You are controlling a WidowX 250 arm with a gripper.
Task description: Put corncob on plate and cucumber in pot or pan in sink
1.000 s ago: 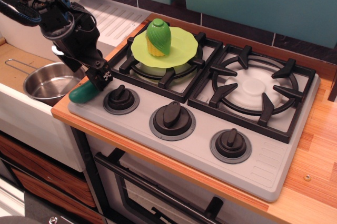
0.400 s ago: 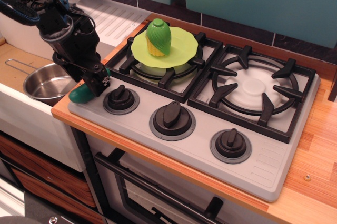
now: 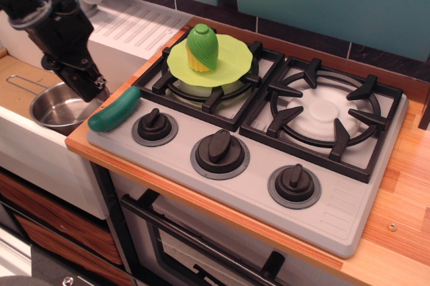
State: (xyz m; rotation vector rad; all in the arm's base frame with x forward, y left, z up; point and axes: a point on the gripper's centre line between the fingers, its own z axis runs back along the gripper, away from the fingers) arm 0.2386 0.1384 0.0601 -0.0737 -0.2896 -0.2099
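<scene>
My pincer hung over the sink, just above the rim of the pan, and it held nothing; from this angle I could not tell whether its tips stood apart or together. The cucumber lay free on the front left corner of the grey stove top, just beside my pincer and tilted, its lower end out at the corner of the wooden counter next to the sink. The pan sat down in the sink, its wire handle pointing away to the left. The corncob stood on the lime-green plate, which rested on the black grate of the left burner, well apart from my arm.
</scene>
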